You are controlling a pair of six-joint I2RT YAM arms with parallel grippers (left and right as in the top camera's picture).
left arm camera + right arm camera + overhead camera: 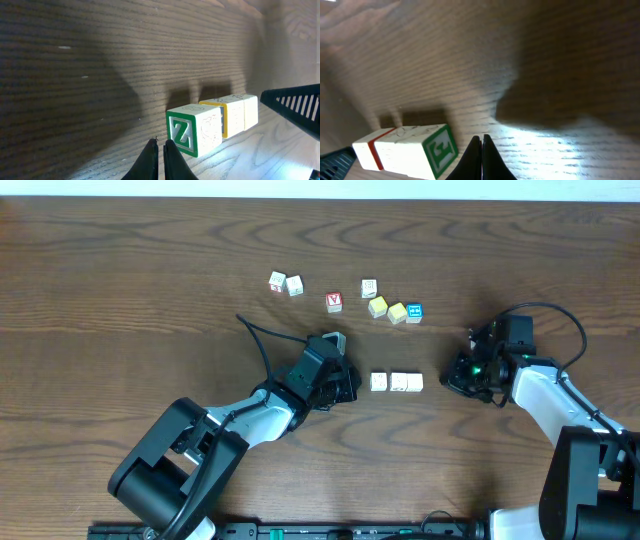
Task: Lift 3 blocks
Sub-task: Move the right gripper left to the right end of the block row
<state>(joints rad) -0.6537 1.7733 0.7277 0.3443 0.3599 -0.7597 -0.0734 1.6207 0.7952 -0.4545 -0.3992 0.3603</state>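
The three blocks (399,383) lie side by side in a short row on the table (120,280), a little toward the robot's side of the middle and between the two arms. From overhead they read only as small whitish cubes with faint marks on top. The wrist views add their side faces. The left wrist view shows a green letter Z on the end block (192,131) and a yellow edge on the middle one, and the right wrist view shows a green-framed letter on the opposite end block (439,148) and a red edge farther along the row. The left gripper (159,152) sits low at the row's left end, its fingers pressed together with nothing between them. The Z face stands just beside the tips, slightly to their right and not touching. The right gripper (481,147) is at the row's right end, its jaws likewise closed on nothing. The nearest block lies just to the left of its tips, with bare wood between. Only the overhead view takes in the other cubes farther back. There is a pair of white cubes (285,283), a red-faced cube (334,302), a lone white cube (369,288), two yellow cubes (387,310) and a blue cube (414,313), all well apart from both grippers.
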